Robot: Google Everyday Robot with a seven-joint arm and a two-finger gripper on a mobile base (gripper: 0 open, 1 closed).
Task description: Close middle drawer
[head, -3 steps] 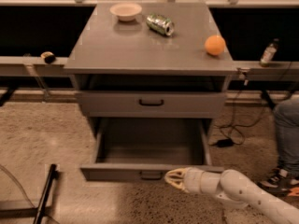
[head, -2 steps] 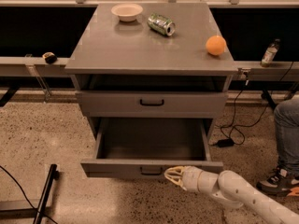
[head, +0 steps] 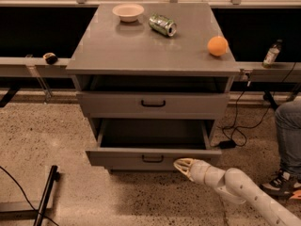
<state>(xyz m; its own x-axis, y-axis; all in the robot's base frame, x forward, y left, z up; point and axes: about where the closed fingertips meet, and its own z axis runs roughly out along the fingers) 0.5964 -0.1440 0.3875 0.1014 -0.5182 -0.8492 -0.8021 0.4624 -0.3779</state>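
The middle drawer (head: 122,158) is a wide grey drawer with a low front panel and a small black handle (head: 153,159). It stands pulled out from the grey cabinet (head: 117,51), its long tray open and bare. My gripper (head: 181,165) is at the drawer's front panel, just right of the handle, at the lower edge. The cream arm reaches in from the lower right. Above it, the taller-fronted drawer (head: 153,104) sits nearly flush.
On the cabinet top are a white bowl (head: 128,12), a lying can (head: 162,24) and an orange (head: 217,45). A person's leg and shoe (head: 288,140) stand at right, with cables (head: 235,135) on the floor. A black stand (head: 44,197) lies at lower left.
The middle drawer's front has moved back toward the cabinet, so less of the tray shows. My gripper has moved down and in with it, staying at the front panel.
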